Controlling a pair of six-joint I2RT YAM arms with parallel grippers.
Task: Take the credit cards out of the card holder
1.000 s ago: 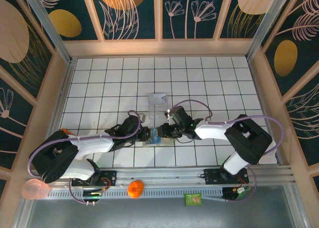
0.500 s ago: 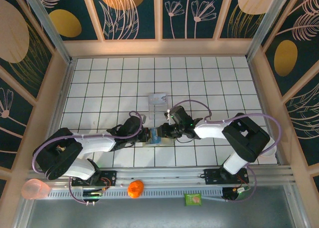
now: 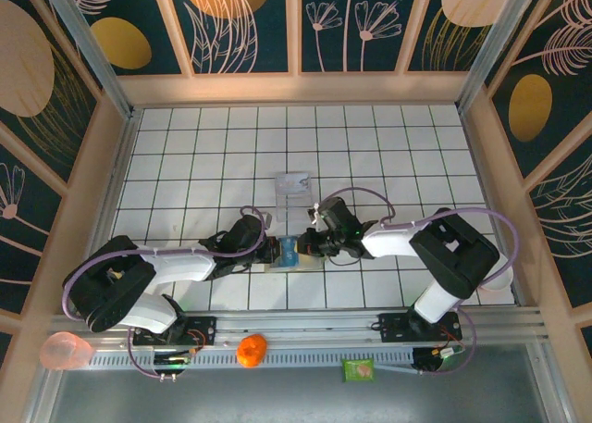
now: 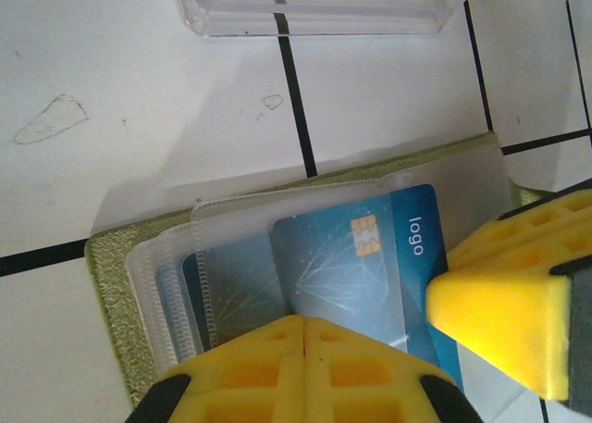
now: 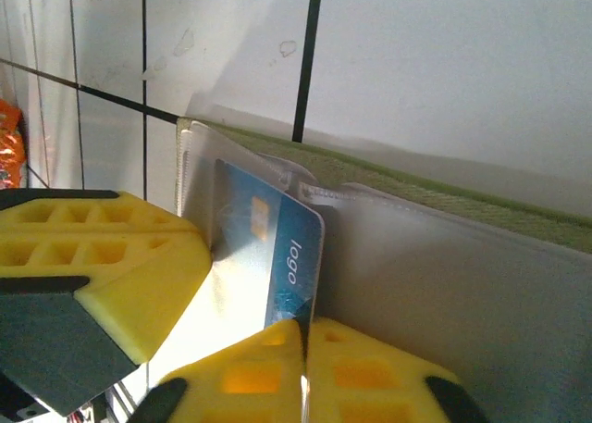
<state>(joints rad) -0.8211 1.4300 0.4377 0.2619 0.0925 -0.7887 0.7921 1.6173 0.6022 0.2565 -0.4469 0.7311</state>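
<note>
- The card holder lay open on the white tiled counter, near its front edge, between the two arms.
- A blue card stuck partway out of the holder's clear sleeves.
- The right tool was pinched tight on that card's end.
- The left tool had its yellow pads pressed together over the sleeves; whether they gripped anything, I could not tell.
</note>
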